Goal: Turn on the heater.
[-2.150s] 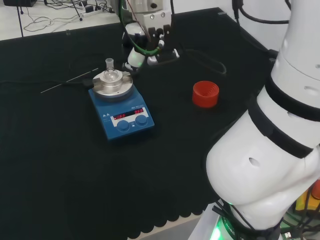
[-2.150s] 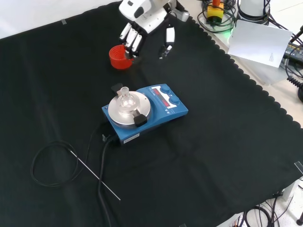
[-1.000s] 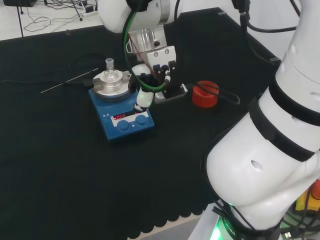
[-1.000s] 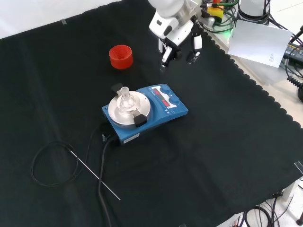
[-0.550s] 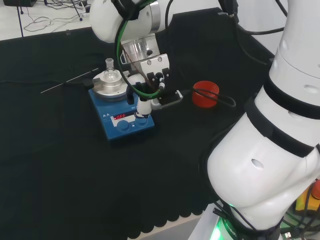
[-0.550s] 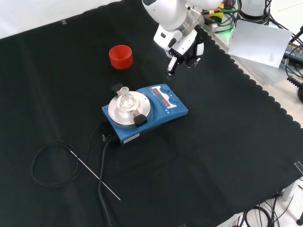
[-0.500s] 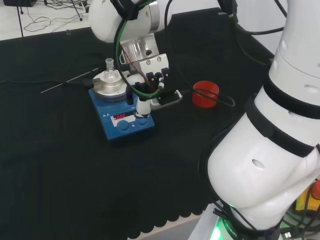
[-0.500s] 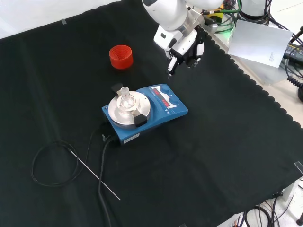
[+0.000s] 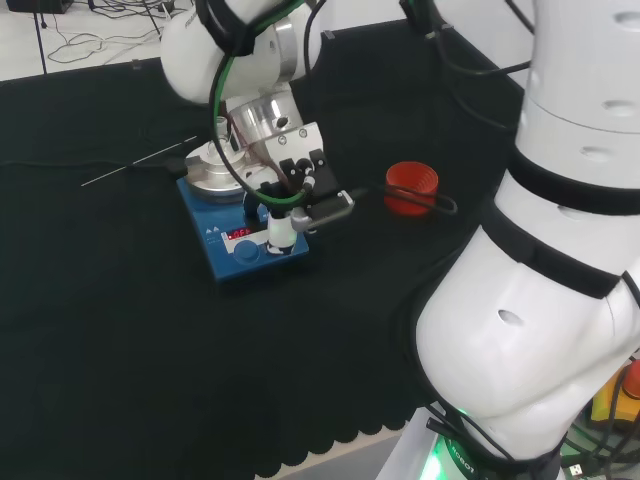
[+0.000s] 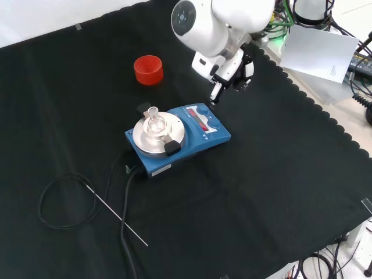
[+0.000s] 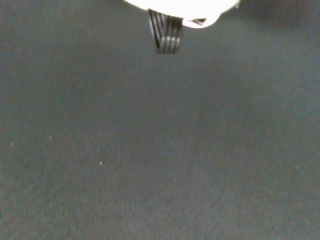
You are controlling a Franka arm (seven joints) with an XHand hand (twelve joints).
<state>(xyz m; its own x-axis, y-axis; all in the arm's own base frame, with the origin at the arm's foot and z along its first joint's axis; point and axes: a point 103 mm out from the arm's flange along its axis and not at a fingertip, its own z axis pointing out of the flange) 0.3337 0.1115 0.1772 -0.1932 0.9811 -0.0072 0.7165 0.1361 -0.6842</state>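
**Hand poised at the heater's front knobs**

We see the blue box-shaped heater [image 10: 185, 138] near the middle of the black-cloth worktop [image 10: 279, 192], its round silver top plate [image 10: 158, 135] carrying a small clear glass flask [image 10: 153, 114]. On its sloped front panel sit a red lit display [image 9: 240, 233] and two blue round knobs [image 10: 208, 120]. A black cable [image 10: 125, 203] runs off the heater's rear, and a thin metal rod [image 10: 115, 214] lies on the cloth beside it.

Our black-and-white hand [image 9: 290, 205] hangs right over the knob end of the panel. In the head view one white finger [image 9: 279, 230] points down at the right-hand knob and looks to be on it or just above; we cannot tell whether it touches. The other fingers look folded back, so we read the hand as mostly clenched with one finger extended, gripping nothing. In the front view the fingertip [image 10: 214, 95] sits just beyond the panel's far edge.

The red ribbed ring [image 10: 148, 69] stands well apart, out of the way.

In our judgement the risks are these: a push that lands off-centre could slide off the knob or shove the whole heater along the cloth, and that jolt could tip the flask on the plate. Pressing the wrong knob would change a setting other than the heat.
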